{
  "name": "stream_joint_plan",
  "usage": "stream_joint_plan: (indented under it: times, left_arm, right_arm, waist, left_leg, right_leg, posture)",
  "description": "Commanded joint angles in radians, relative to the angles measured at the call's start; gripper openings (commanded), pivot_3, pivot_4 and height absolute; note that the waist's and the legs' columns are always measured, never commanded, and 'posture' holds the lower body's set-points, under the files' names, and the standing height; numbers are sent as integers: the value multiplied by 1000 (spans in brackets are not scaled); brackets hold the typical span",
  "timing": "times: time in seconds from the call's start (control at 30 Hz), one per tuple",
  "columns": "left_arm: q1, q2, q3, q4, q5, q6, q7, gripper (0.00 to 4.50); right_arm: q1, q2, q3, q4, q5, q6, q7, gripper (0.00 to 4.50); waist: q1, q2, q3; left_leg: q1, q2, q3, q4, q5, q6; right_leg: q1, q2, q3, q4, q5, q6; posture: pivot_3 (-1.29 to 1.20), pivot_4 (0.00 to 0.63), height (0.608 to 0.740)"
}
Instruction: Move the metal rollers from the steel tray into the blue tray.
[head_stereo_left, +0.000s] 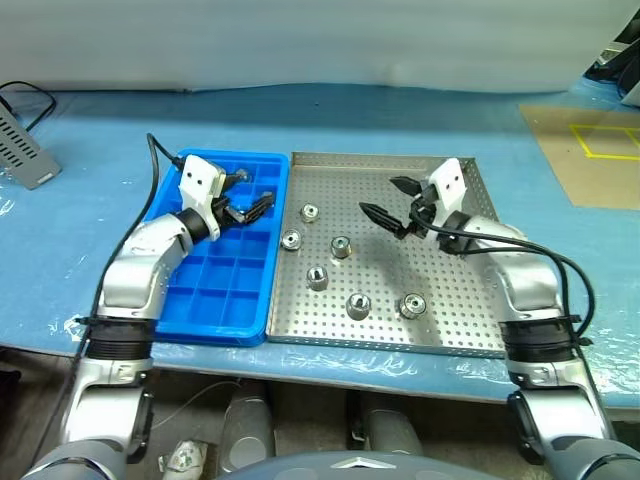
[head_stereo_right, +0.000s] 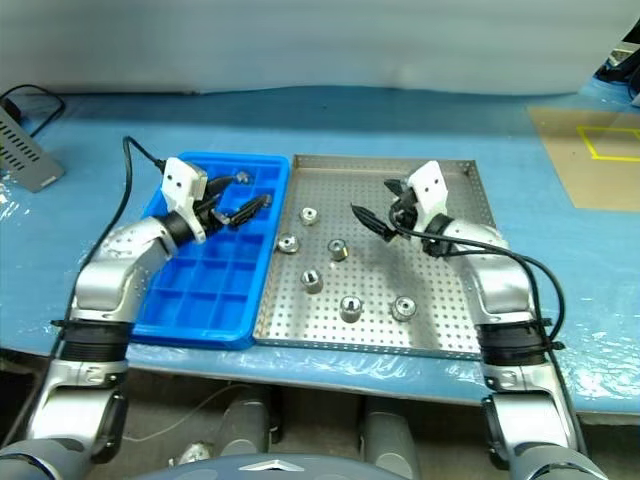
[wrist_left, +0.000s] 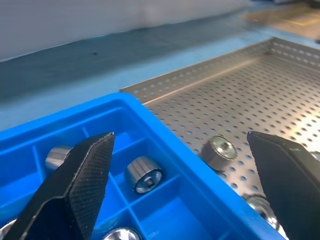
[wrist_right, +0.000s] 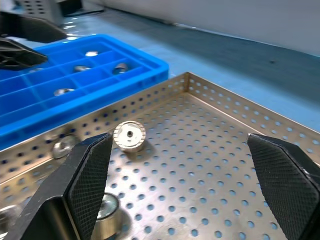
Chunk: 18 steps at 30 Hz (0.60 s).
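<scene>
Several metal rollers, such as one (head_stereo_left: 341, 246) near the middle, lie scattered over the left half of the steel tray (head_stereo_left: 450, 300). The blue tray (head_stereo_left: 215, 278) sits against its left side; several rollers, such as one (wrist_left: 143, 174), rest in its far compartments. My left gripper (head_stereo_left: 252, 192) hovers open over the blue tray's far right corner, holding nothing. Over the steel tray's far middle, my right gripper (head_stereo_left: 381, 197) is open and empty, pointing left. One roller (wrist_right: 129, 136) lies on its side ahead of the right fingers (wrist_right: 85, 180).
Both trays rest on a blue-covered table, close to its near edge. A grey box (head_stereo_left: 22, 150) with a cable lies at the far left. Brown board with yellow tape (head_stereo_left: 590, 150) lies at the far right.
</scene>
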Motion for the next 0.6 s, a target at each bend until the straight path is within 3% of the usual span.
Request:
stream_joint_plan:
  times: [0.03, 0.17, 0.3, 0.6]
  left_arm:
    - [-78, 91, -71, 18, 0, -20, -203, 4490]
    - [-185, 147, -174, 71, 21, -73, -419, 4490]
    - [-256, 141, -241, 120, 46, -145, -549, 4490]
    - [-209, 65, -362, 132, 92, -247, -684, 4490]
  right_arm:
    - [-11, -82, -8, -91, 53, 38, 99, 4500]
    - [11, -165, 15, -167, 94, 99, 187, 4500]
    - [74, -244, 31, -249, 113, 134, 251, 4500]
    - [184, -295, 20, -366, 96, 181, 201, 4500]
  waist:
    - [1, 0, 0]
    - [2, 0, 0]
    - [1, 0, 0]
    - [-10, 0, 0]
  left_leg:
    - [0, 0, 0, 0, 0, 0]
    - [2, 0, 0, 0, 0, 0]
    - [1, 0, 0, 0, 0, 0]
    - [2, 0, 1, 0, 0, 0]
  right_leg:
    - [0, 0, 0, 0, 0, 0]
    - [1, 0, 1, 1, 0, 0]
    - [1, 0, 1, 0, 0, 0]
    - [1, 0, 1, 1, 0, 0]
  posture:
    - [-114, 150, 740]
    - [-136, 150, 740]
    - [-165, 150, 740]
    - [-248, 150, 740]
